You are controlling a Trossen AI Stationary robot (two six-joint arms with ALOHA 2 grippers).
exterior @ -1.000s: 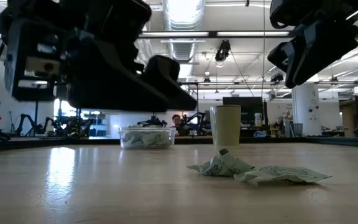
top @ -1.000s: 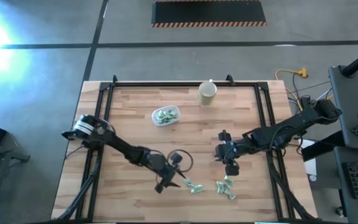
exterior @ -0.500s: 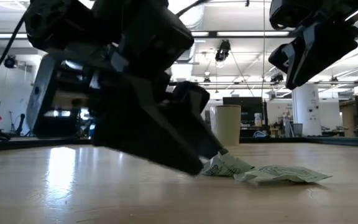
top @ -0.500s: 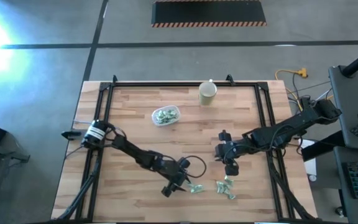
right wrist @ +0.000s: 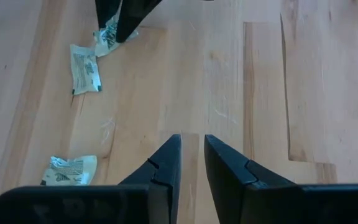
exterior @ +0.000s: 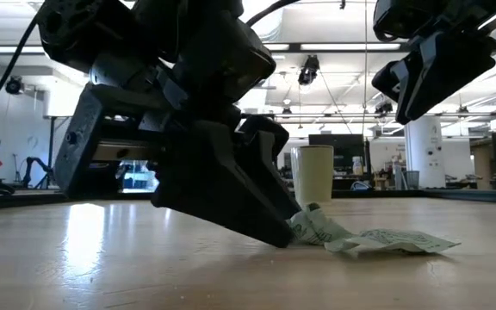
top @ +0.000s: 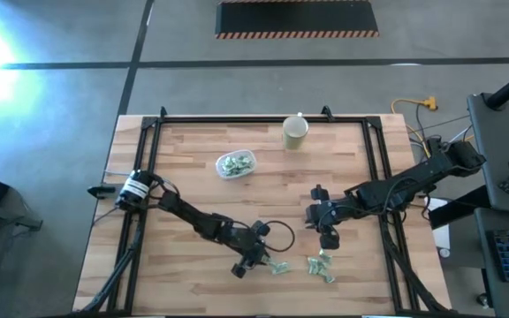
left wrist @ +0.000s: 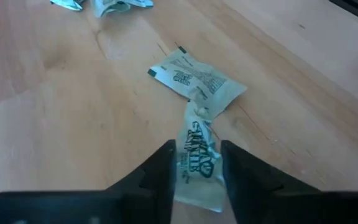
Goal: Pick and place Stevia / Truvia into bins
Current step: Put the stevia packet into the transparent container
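Several pale green and white Stevia sachets lie near the table's front edge: one at my left gripper, others right of it. My left gripper is down at the table, closing on a sachet. A second sachet lies flat at that one's far end. My right gripper hovers above the right-hand sachets, its fingers a narrow gap apart with nothing between. The clear bin with sachets in it rests on the table farther back. My left gripper has the sachet's two long edges between its two fingers, near the sachet's near end. The fingers slant down from the table's left, their tips at the tabletop. The sachet lies on the wood, its far end meeting the second sachet.
A beige cup stands at the table's far edge, right of the bin. Black frame rails run along the table's sides. Two more sachets lie on the wood below the right gripper.
My left gripper has gone toward the table's right edge and down onto the wood, tipping its fingers further downward, until its tips reached the left-hand sachet. Over the last half second it has barely moved.
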